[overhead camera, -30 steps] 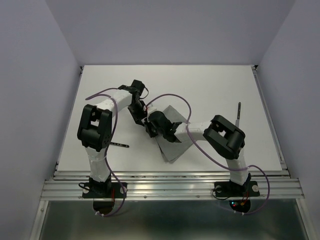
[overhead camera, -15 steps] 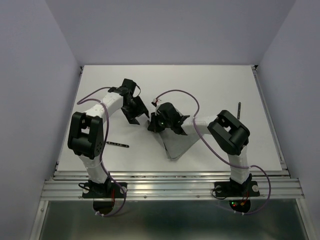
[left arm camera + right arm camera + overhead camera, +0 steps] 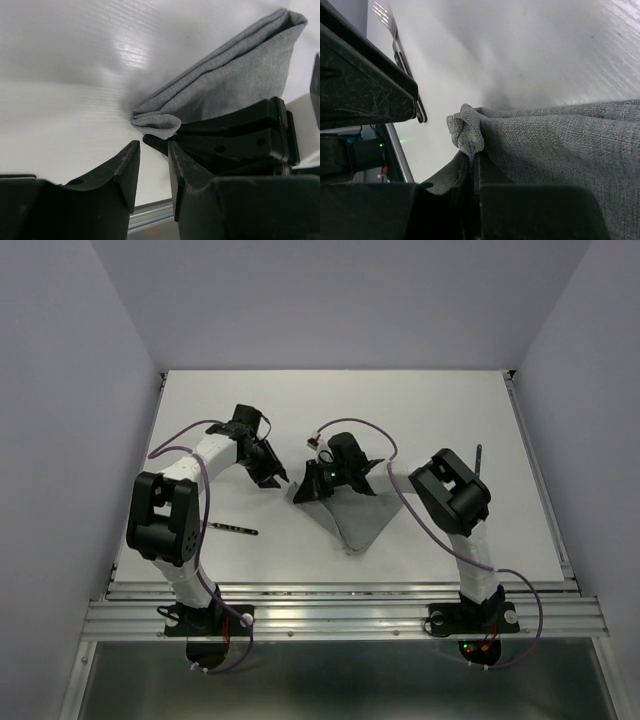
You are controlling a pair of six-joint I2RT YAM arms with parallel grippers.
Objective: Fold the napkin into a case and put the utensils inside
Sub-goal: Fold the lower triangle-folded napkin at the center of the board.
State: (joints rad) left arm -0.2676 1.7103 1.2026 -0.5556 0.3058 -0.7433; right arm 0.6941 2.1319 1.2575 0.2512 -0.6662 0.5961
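Note:
The grey napkin (image 3: 358, 518) lies folded in a narrow wedge near the table's middle. My right gripper (image 3: 303, 492) is shut on the napkin's left corner (image 3: 467, 131), and the cloth (image 3: 560, 140) bunches above the jaws (image 3: 474, 157). My left gripper (image 3: 282, 478) hovers just left of that corner, open, with nothing between its fingers (image 3: 154, 150). From the left wrist the napkin (image 3: 230, 80) runs up to the right, with the right gripper's fingers (image 3: 230, 135) beneath it. One utensil (image 3: 236, 529) lies at the left, another (image 3: 478, 462) at the right. No case shows.
A fork (image 3: 395, 35) lies on the white table (image 3: 400, 410) behind the left gripper's body (image 3: 365, 95). Grey walls close in the table at the back and both sides. An aluminium rail (image 3: 340, 605) runs along the near edge.
The left gripper has risen a little. The right gripper has turned, holding the napkin's corner nearly in place.

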